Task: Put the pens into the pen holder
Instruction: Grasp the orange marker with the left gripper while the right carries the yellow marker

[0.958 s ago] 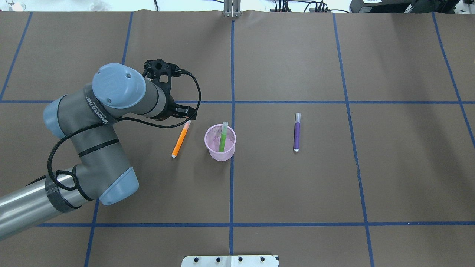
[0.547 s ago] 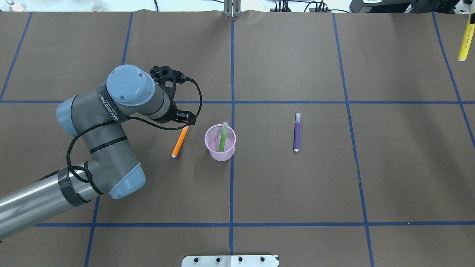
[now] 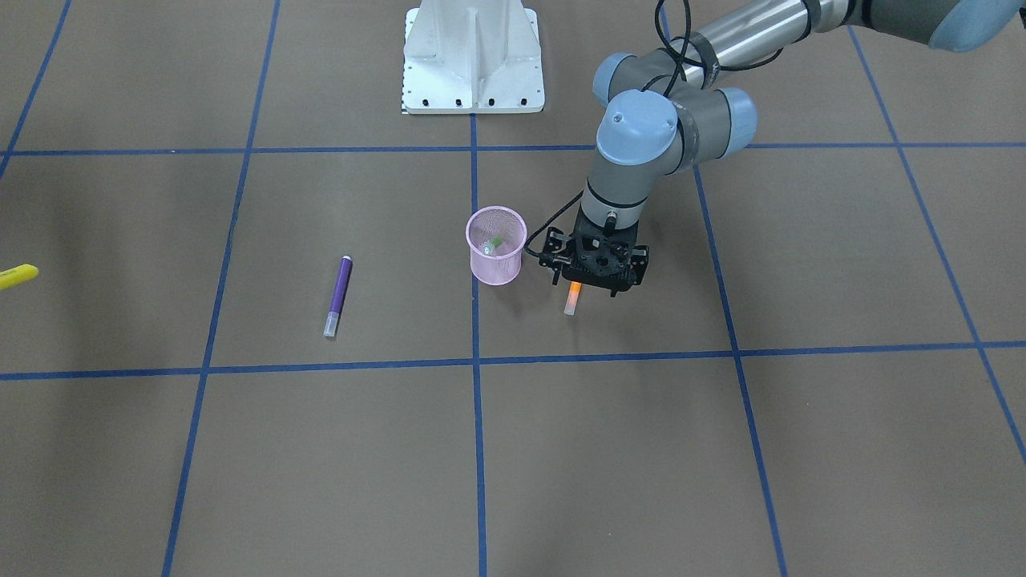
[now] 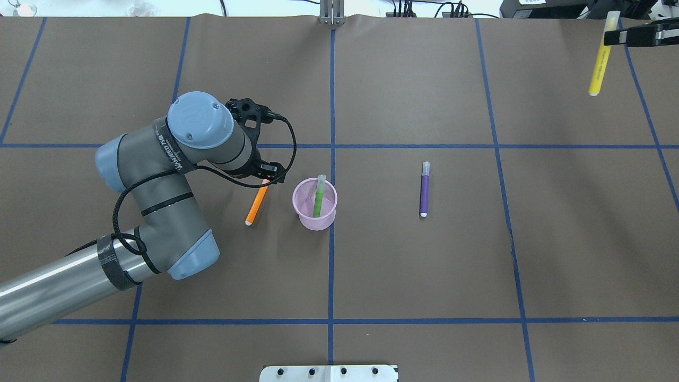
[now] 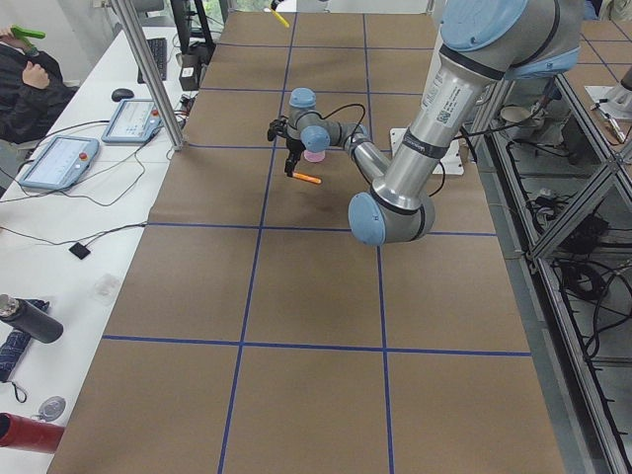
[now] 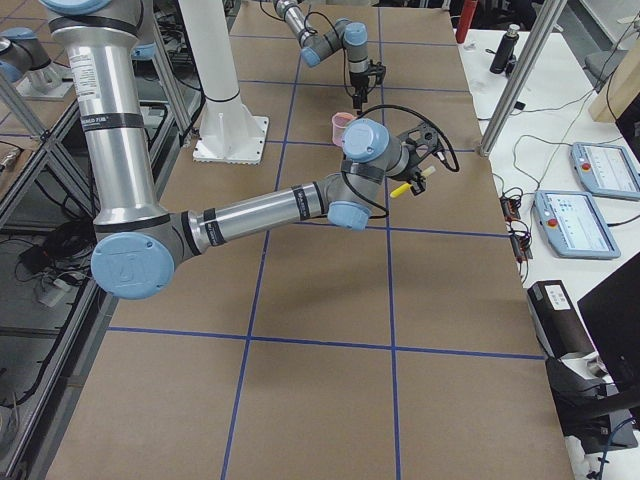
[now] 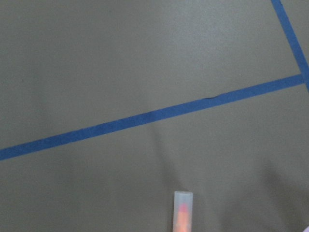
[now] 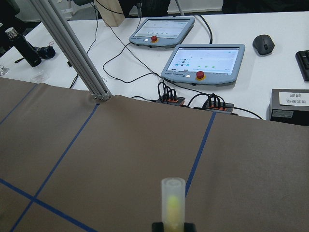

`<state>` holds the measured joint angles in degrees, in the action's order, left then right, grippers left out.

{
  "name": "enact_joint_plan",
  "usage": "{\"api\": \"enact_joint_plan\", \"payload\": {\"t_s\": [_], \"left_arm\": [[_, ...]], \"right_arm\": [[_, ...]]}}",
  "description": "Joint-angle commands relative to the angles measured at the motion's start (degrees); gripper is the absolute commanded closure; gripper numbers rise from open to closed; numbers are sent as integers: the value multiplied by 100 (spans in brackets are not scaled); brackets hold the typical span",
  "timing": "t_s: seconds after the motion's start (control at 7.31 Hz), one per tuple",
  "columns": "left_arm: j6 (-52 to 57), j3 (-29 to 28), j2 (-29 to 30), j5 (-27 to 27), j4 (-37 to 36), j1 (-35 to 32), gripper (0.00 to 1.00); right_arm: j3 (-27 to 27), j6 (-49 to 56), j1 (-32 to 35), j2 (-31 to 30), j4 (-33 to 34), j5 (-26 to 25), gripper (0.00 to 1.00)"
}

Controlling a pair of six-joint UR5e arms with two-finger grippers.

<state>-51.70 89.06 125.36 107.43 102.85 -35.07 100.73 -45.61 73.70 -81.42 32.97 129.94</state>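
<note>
The pink mesh pen holder (image 4: 314, 212) stands mid-table with a green pen (image 4: 318, 199) leaning inside it. An orange pen (image 4: 256, 206) lies flat just to its left. My left gripper (image 4: 266, 179) hangs over that pen's cap end and looks open; the left wrist view shows only the cap (image 7: 183, 210), with no fingers across it. A purple pen (image 4: 424, 189) lies to the right of the holder. At the far right, my right gripper (image 4: 611, 37) is shut on a yellow pen (image 4: 599, 63) that hangs well above the table.
Brown paper with a blue tape grid covers the table (image 4: 424, 276). The robot's base plate (image 3: 473, 56) sits at the near edge. Beyond the far edge are control pendants (image 8: 205, 58), cables and a metal post (image 8: 72, 53).
My left arm has lowered, so its gripper now covers the orange pen's cap end. The right gripper has carried the yellow pen in from the right edge, moving left.
</note>
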Motion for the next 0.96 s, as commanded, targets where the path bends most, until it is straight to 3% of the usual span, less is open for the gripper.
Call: {"api": "enact_joint_plan", "payload": {"t_s": [0.0,0.27,0.55,0.82], "left_arm": [[2,-239,93,182,16,17,13],[2,-363,164,182,16,79,19],[2,-363,164,182,16,131,26],[2,-363,164,191,16,158,43]], "right_arm": [[105,-421,-452,239,-10,-345,100],[262,-615,-900,249,-10,-828,100],[316,-695,-1138,258,-10,-1005,100],[395,-792,-1279,267,-10,-1094,100]]}}
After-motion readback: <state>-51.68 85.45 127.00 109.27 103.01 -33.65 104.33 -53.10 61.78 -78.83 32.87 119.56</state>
